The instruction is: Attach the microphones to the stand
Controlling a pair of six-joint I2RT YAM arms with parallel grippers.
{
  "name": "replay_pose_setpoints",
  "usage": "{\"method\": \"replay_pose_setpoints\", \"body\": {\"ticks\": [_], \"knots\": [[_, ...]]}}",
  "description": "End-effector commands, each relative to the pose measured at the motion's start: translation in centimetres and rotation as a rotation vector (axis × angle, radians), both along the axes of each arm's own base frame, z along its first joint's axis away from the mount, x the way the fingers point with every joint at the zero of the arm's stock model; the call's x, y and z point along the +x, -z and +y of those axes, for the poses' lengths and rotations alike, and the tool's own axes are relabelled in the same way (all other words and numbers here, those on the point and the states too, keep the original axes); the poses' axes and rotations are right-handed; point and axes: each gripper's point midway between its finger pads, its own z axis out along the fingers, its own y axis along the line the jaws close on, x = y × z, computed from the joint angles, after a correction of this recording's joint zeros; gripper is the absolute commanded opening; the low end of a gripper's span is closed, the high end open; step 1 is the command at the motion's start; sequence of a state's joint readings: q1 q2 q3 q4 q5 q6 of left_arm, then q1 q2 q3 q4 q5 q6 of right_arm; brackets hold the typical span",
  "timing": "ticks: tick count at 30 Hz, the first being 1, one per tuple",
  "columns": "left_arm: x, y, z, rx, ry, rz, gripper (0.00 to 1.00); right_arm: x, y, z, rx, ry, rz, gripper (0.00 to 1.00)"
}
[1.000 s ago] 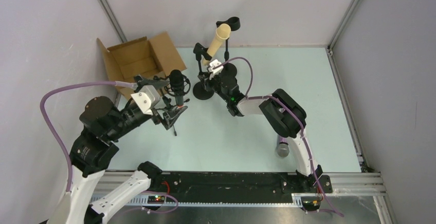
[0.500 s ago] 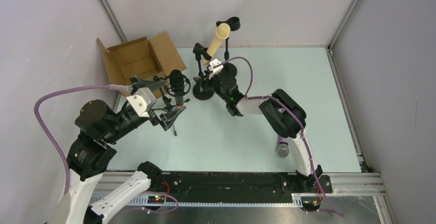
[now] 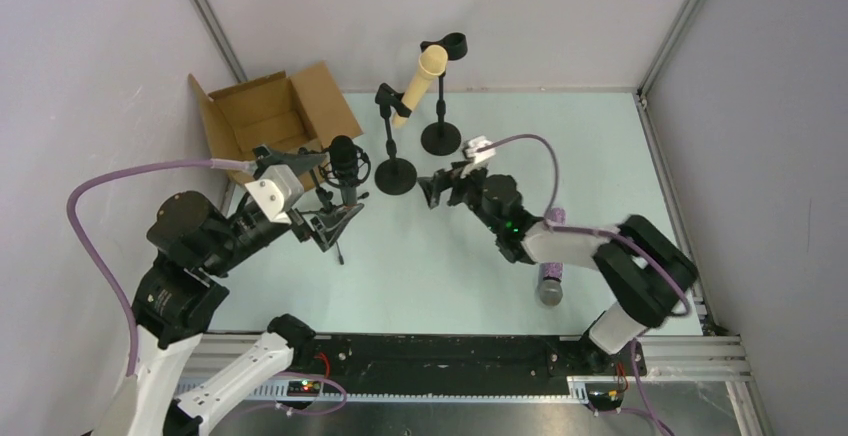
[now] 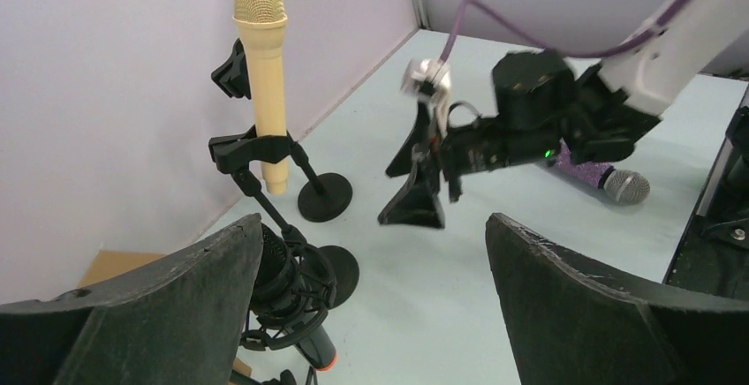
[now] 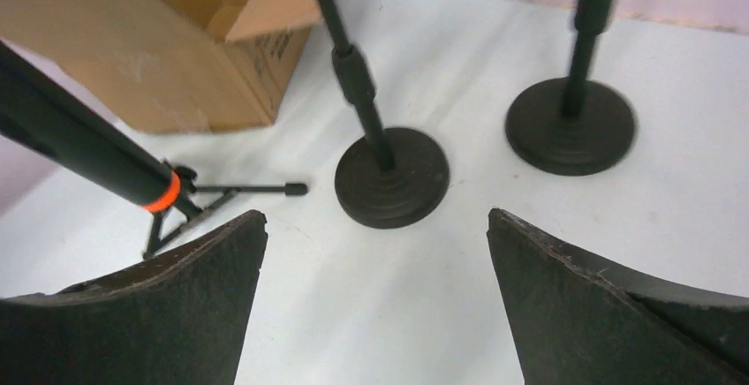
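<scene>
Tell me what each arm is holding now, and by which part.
Nothing. The left gripper and the right gripper both stand with jaws open and empty.

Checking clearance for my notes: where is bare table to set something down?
Bare table lies right of the round-base stands, to the wall, and near-centre between left arm and right arm. Crowded far left: cardboard box, tripod stand, black microphone.

Light: bright and even over the pale desk (image 3: 440,276), falling from overhead.
Shadows: soft and faint, tucked right under the stand bases (image 5: 391,176).
Blur: stand poles (image 5: 358,76) smear toward the top of the right wrist view; in the left wrist view the white wrist camera (image 4: 427,76) is smudged.
Focus: left fingers (image 4: 583,305) dark, soft-edged, close to the lens.
</scene>
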State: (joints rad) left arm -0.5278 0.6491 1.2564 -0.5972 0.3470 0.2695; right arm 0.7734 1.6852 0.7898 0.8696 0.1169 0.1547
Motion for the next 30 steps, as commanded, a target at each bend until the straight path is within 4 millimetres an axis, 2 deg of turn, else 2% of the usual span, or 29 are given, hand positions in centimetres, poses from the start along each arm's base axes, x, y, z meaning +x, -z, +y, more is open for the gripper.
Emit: {"method": "replay_pose_setpoints", "body": {"ticks": [1,2,3,4,5,6,7,8,9,10,11,14,17,18,19,20,21,24,30], "knots": [[0.6,-1.8,-0.3,-0.065,-0.012,-0.019,1.00,0.1,-3.0,-5.5,0.128,0.137,0.098,0.99],[0.8,-1.9,-0.3,-0.074,-0.017,-0.021,1.00,0.1,-4.7,-6.2,0.194,0.141,0.109,0.99],[0.9,-1.5,-0.3,-0.074,-0.019,-0.011,1.00,1.1,-5.1,-7.8,0.216,0.160,0.128,0.99],[1.0,-1.3,-0.4,-0.078,-0.018,-0.006,1.00,1.1,-7.0,-7.9,0.290,0.126,0.141,0.99],[1.1,-0.9,-0.5,-0.075,-0.017,0.001,1.00,2.4,-7.8,-9.6,0.352,0.153,0.162,0.99],[1.1,-0.9,-0.6,-0.076,-0.013,0.002,1.00,3.0,-9.7,-9.6,0.392,0.117,0.152,0.99],[1.2,-0.5,-0.6,-0.071,-0.013,0.008,1.00,4.4,-9.9,-10.9,0.437,0.139,0.181,0.99],[1.3,-0.5,-0.7,-0.067,-0.012,0.005,1.00,5.3,-12.4,-10.7,0.473,0.103,0.161,0.99],[1.3,-0.4,-0.7,-0.064,-0.013,0.004,1.00,7.2,-14.0,-11.4,0.524,0.113,0.172,0.99],[1.5,-0.3,-0.8,-0.062,-0.015,0.007,1.00,7.9,-14.8,-11.3,0.545,0.090,0.178,0.99],[1.5,-0.3,-0.8,-0.063,-0.016,0.007,1.00,9.8,-15.9,-11.9,0.611,0.093,0.183,0.99],[1.5,-0.5,-0.8,-0.064,-0.013,0.004,1.00,13.0,-18.6,-12.5,0.741,0.035,0.164,0.99],[1.6,-0.5,-0.8,-0.058,-0.015,-0.003,1.00,16.6,-19.3,-11.7,0.836,-0.008,0.204,1.00],[1.6,-0.5,-0.7,-0.056,-0.016,-0.006,1.00,17.8,-17.7,-11.1,0.849,-0.010,0.255,1.00],[1.7,-0.5,-0.7,-0.051,-0.020,-0.011,1.00,18.3,-19.3,-10.8,0.866,-0.034,0.230,1.00],[1.7,-0.4,-0.7,-0.047,-0.021,-0.012,1.00,19.3,-18.0,-10.3,0.875,-0.033,0.266,1.00],[1.7,-0.4,-0.6,-0.043,-0.022,-0.016,1.00,19.6,-19.1,-9.8,0.882,-0.053,0.248,1.00],[1.8,-0.4,-0.6,-0.036,-0.027,-0.024,1.00,20.7,-18.6,-8.2,0.871,-0.066,0.268,1.00],[1.7,0.1,-0.6,-0.027,-0.018,-0.026,1.00,20.9,-19.1,-6.1,0.884,-0.104,0.249,0.99]]}}
